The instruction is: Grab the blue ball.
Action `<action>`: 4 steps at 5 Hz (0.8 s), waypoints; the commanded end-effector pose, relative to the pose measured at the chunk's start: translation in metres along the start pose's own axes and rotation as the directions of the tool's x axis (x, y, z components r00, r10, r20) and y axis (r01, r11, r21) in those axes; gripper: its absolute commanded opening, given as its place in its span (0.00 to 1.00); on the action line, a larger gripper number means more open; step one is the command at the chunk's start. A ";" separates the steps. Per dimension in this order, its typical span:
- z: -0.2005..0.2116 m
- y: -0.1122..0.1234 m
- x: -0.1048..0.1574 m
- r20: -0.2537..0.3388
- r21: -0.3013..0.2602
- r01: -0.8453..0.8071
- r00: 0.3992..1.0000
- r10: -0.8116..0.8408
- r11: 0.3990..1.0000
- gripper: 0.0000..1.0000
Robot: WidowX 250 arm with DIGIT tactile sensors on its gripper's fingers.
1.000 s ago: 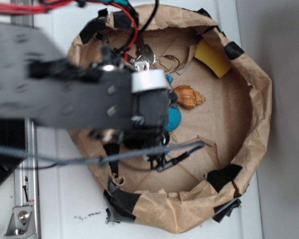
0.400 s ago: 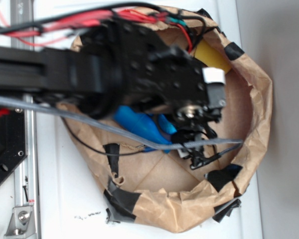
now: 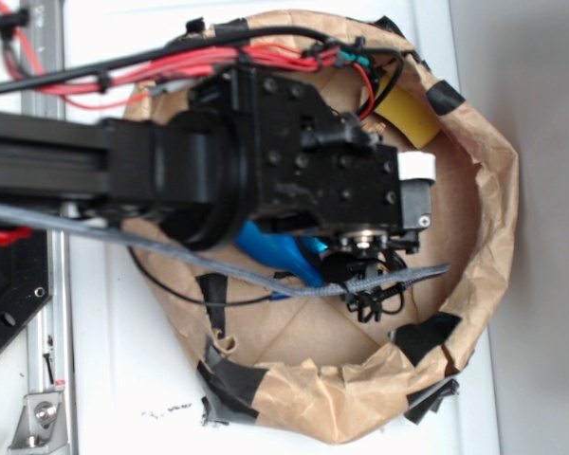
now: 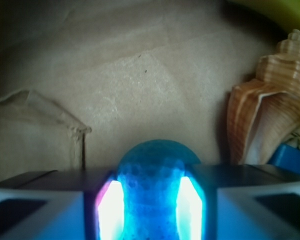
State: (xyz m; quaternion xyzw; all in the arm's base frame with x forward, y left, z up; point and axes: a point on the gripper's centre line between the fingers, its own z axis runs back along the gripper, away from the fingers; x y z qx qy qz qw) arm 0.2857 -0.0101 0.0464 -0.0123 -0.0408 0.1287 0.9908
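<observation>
Lowered since before, jaws now flank the blue ball (image 4: 157, 172) closely.

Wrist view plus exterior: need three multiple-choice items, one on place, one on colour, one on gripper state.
1. Where is the textured teal-blue ball?
A. between the gripper's fingers
B. on the white table outside the paper wall
C. on top of the shell

2. What colour is the ribbed spiral shell?
A. green
B. tan-orange
C. black

3. What state is the gripper in?
A. wide open over bare paper
B. out of view
C. shut on the ball

Answers: 1 A, the wrist view shows a finger on each side of the ball. 2 B, the shell shows tan and orange bands. 3 C, both fingers press against the ball's sides.
</observation>
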 end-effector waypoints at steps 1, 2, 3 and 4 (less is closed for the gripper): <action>0.118 -0.002 0.014 0.271 -0.095 0.254 0.937 -0.220 0.963 0.00; 0.169 0.006 0.009 0.307 -0.099 0.337 0.905 -0.293 0.936 0.00; 0.174 0.006 0.007 0.278 -0.089 0.386 0.895 -0.349 0.918 0.00; 0.169 0.005 0.005 0.228 -0.075 0.389 0.903 -0.364 0.918 0.00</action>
